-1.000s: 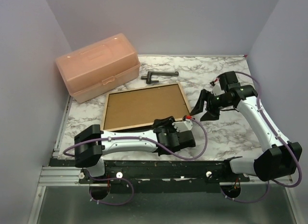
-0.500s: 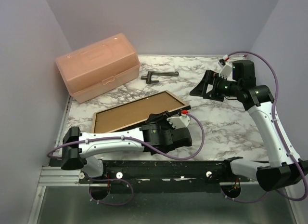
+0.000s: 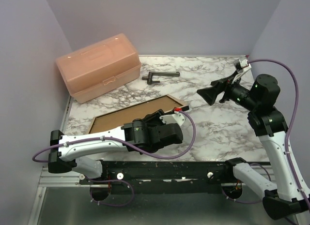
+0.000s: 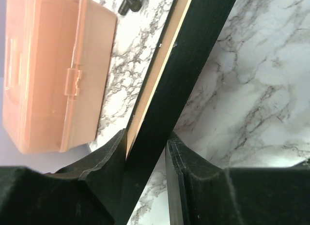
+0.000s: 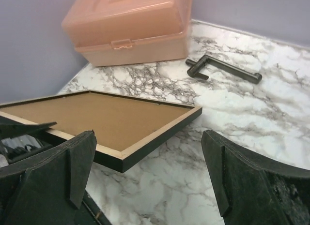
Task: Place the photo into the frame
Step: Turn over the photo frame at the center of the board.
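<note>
You're clamping the left gripper on the near edge of the frame, jaws pinching its black rim. The frame is tilting up over the near-left of the table, brown board facing up. Right gripper is hanging above the right side, jaws wide apart, carrying nothing. The photo isn't showing in any view. Looks like you're handling the frame to get it open; next you're needing the brown board out and the photo located
</note>
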Action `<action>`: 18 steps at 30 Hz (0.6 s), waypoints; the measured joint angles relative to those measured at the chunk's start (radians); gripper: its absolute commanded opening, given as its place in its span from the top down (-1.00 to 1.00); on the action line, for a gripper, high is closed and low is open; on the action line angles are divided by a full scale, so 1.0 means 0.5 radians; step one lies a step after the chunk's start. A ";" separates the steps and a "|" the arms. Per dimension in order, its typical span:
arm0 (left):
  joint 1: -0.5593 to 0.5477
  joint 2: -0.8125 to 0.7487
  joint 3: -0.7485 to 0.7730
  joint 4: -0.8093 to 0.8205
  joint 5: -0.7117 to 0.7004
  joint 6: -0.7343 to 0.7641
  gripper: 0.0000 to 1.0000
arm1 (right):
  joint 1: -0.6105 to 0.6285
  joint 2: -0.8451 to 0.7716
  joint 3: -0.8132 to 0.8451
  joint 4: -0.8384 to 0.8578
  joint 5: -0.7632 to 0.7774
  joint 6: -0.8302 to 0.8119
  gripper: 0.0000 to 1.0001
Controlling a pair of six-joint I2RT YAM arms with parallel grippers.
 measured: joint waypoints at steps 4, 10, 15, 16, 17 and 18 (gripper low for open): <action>0.000 -0.091 0.000 -0.018 0.121 0.027 1.00 | -0.001 -0.030 -0.098 0.109 -0.095 -0.151 -0.92; 0.000 -0.196 0.000 -0.014 0.293 0.050 1.00 | 0.000 -0.037 -0.183 0.142 -0.323 -0.441 -0.94; 0.001 -0.247 0.000 -0.003 0.417 0.086 1.00 | -0.001 -0.119 -0.289 0.215 -0.662 -0.682 -0.94; 0.000 -0.259 0.000 0.002 0.446 0.094 1.00 | 0.000 -0.134 -0.310 0.230 -0.738 -0.725 -0.94; 0.000 -0.269 0.000 0.007 0.469 0.101 1.00 | 0.000 -0.142 -0.324 0.243 -0.813 -0.761 -0.98; 0.000 -0.277 0.000 0.011 0.492 0.107 1.00 | 0.000 -0.144 -0.336 0.257 -0.889 -0.794 -1.00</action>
